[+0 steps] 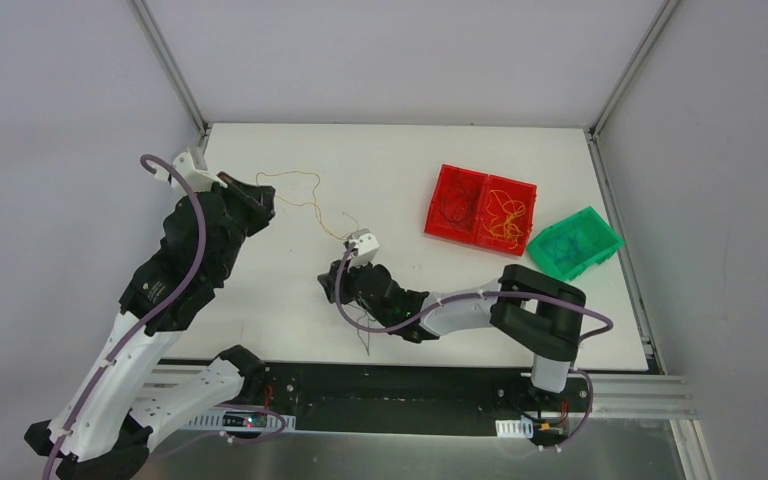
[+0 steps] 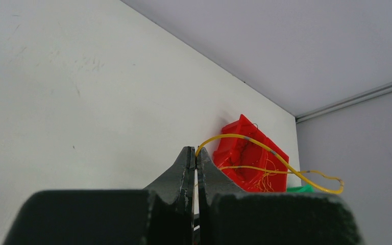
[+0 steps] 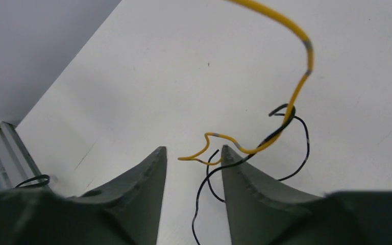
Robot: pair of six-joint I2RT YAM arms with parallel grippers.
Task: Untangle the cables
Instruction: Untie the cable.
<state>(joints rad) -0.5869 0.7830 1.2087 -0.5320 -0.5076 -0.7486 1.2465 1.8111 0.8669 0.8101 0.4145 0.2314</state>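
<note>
With left gripper (image 2: 194,151) clenched on yellow wire (image 3: 297,94) and right gripper (image 3: 194,149) parted astride black wire (image 3: 307,139), pinch black just below the knot (image 3: 287,113): hair-light, limp, likely slippery.

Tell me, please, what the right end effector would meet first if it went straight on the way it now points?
Most likely the yellow cable, whose loose end curls just ahead of the open right end effector, a black cable twisted round it; the table lies behind. Depth is unclear.
</note>
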